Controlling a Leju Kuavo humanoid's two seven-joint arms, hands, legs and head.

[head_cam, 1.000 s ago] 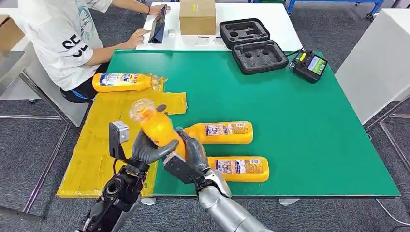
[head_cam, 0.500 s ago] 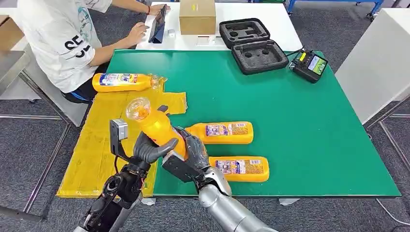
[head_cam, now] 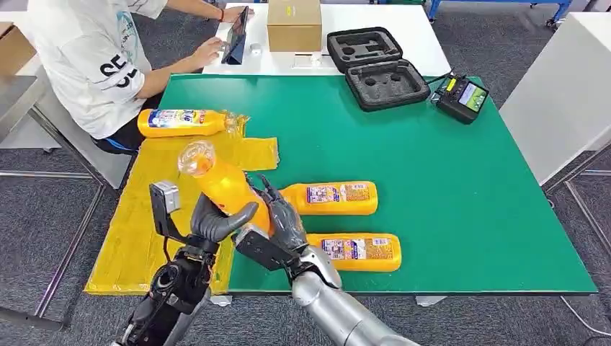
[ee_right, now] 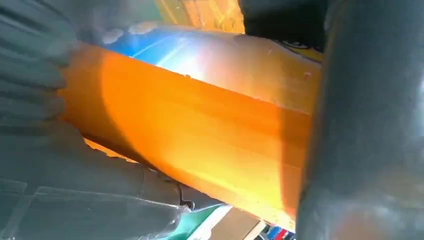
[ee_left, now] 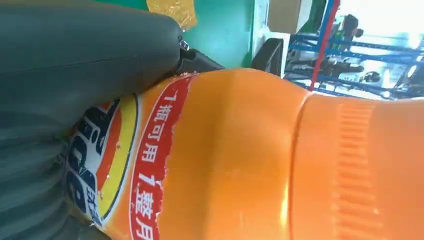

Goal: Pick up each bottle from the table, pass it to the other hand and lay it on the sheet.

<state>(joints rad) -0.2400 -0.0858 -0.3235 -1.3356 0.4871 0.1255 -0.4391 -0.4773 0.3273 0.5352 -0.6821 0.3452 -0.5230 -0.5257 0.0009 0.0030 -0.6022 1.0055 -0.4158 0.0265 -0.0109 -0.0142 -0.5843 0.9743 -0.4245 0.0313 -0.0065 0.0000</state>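
My left hand holds one orange bottle (head_cam: 227, 187) above the near-left part of the green table (head_cam: 447, 202), its clear cap tilted up and to the left. My left hand (head_cam: 216, 222) grips its lower body from the left, and my right hand (head_cam: 277, 220) is letting go of it at the right with fingertips sticking up beside it. The left wrist view shows the bottle's label (ee_left: 150, 165) under my left hand (ee_left: 75, 60). In the right wrist view the bottle (ee_right: 190, 130) lies across my right hand (ee_right: 50, 175). Another bottle (head_cam: 180, 122) lies on the yellow sheet (head_cam: 144, 223). Two bottles (head_cam: 331, 197) (head_cam: 357, 251) lie on the table.
A person (head_cam: 86, 58) sits at the far left corner, hands at a tablet (head_cam: 235, 36). An open black case (head_cam: 375, 68), a cardboard box (head_cam: 294, 24) and a small screen device (head_cam: 462, 97) stand at the back. The sheet hangs over the table's left edge.
The held bottle and both hands have shifted left toward the sheet, and the bottle tilts further left. The right hand's fingertips now stand up more beside it.
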